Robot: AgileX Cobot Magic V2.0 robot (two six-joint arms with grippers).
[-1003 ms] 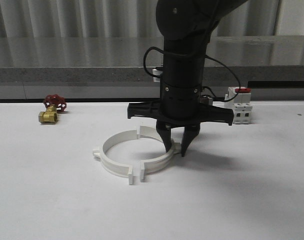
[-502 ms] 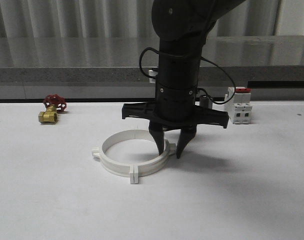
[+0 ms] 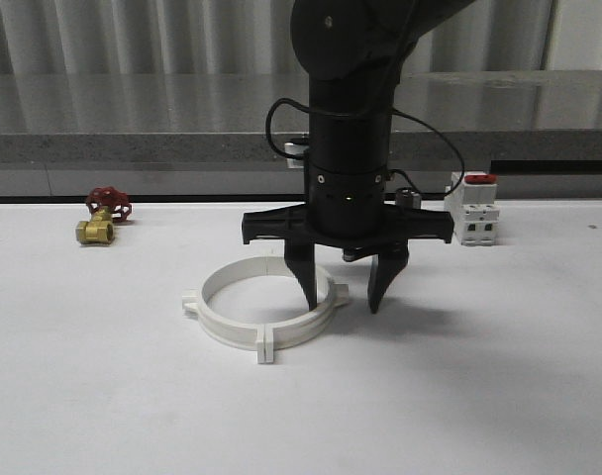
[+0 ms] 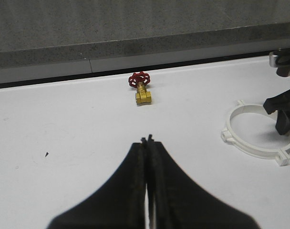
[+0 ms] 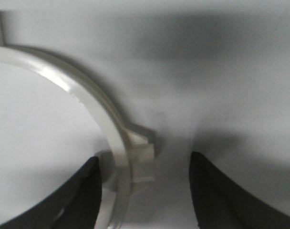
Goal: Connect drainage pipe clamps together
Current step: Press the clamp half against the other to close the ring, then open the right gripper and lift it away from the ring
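The two white drainage pipe clamps (image 3: 222, 322) lie flat on the table as one ring, with their front end flanges (image 3: 264, 346) pressed together. My right gripper (image 3: 343, 302) points straight down over the ring's right side and is open. One finger is inside the ring and the other outside, and neither touches it. In the right wrist view the ring's wall (image 5: 111, 124) and its small outer tab (image 5: 142, 152) sit between the spread fingers of the right gripper (image 5: 145, 160). My left gripper (image 4: 148, 140) is shut on nothing, well to the left of the ring (image 4: 252, 145).
A brass valve with a red handwheel (image 3: 103, 216) lies at the back left of the white table. A white breaker with a red top (image 3: 474, 210) stands at the back right. A grey ledge runs along the table's far edge.
The right half-ring slid left until the front flanges met and the gap closed. The right gripper's fingers then spread apart and let go of the ring's wall.
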